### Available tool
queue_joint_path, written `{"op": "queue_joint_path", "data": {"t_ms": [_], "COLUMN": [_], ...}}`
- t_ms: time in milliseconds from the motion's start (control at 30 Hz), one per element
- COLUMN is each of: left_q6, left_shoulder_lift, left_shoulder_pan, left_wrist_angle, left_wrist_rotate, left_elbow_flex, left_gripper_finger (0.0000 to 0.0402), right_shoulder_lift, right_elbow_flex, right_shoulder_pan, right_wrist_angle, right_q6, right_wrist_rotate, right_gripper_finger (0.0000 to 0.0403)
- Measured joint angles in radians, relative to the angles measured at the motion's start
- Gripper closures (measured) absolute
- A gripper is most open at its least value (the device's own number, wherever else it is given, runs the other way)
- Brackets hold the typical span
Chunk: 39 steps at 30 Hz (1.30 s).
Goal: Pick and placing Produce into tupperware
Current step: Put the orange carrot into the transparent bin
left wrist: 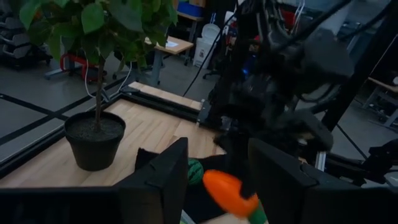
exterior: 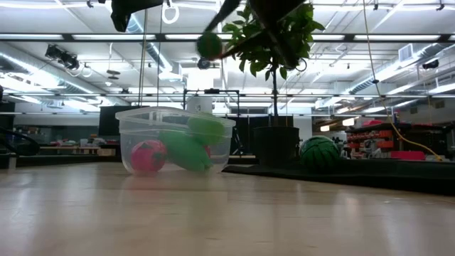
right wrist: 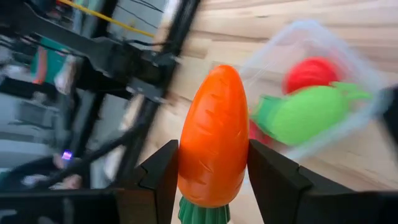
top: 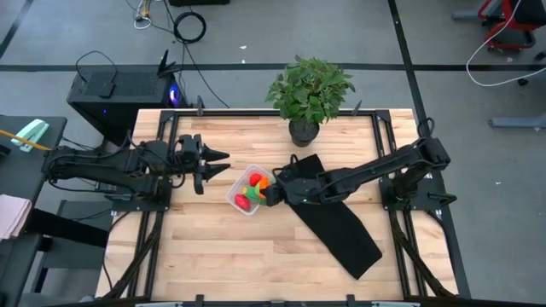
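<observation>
The clear tupperware (top: 246,191) stands on the wooden table with a red piece (exterior: 148,156) and light green pieces (exterior: 188,148) inside. The orange carrot (right wrist: 214,130) is in my right gripper (top: 268,189), which is shut on it at the container's right rim. The dark green round piece (exterior: 320,153) rests on the black mat, also seen in the left wrist view (left wrist: 194,169). My left gripper (top: 220,165) hangs open left of the container, touching nothing. My right gripper pinches the carrot between its two fingers (right wrist: 163,177) at the thick end (right wrist: 208,186), just ahead of the green top. The carrot lies along the fingers, its orange tip (right wrist: 221,78) pointing out past them. The fingers reach in from the table's right. The carrot is lifted clear above the tupperware (right wrist: 323,93).
A potted plant (top: 309,89) stands at the table's far edge. The long black mat (top: 341,222) runs slantwise under my right arm toward the near right. Bare wood lies along the near side (top: 256,264). Rails frame the table's left and right sides.
</observation>
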Motion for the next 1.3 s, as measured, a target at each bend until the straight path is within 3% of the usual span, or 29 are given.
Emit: {"op": "queue_joint_path", "data": {"t_ms": [267,433,633,933,1300], "left_q6": [-0.001,-0.001,-0.001,-0.001,-0.001], "left_shoulder_lift": [-0.004,-0.008,-0.012,-0.026,-0.032], "left_shoulder_pan": [0.0,0.0,0.0,-0.001,-0.001], "left_wrist_angle": [0.0,-0.005,-0.002,-0.013,-0.018], "left_wrist_rotate": [0.0,0.001,0.01,0.011,0.011], "left_elbow_flex": [0.0,0.0,0.001,0.001,0.001], "left_gripper_finger": [0.0228,0.0226,0.0226,0.0225,0.0227], "right_shoulder_lift": [0.095,0.133,0.225,0.271,0.295], "right_elbow_flex": [0.0,0.021,0.14,0.266,0.259], "right_shoulder_pan": [-0.026,-0.039,-0.063,-0.099,-0.096], "right_wrist_angle": [0.182,0.181,0.184,-0.021,-0.104], "right_q6": [-0.008,-0.039,-0.145,-0.378,-0.43], "right_wrist_rotate": [-0.065,-0.097,-0.201,-0.258,-0.218], "right_gripper_finger": [0.0226,0.0226,0.0226,0.0226,0.0226]}}
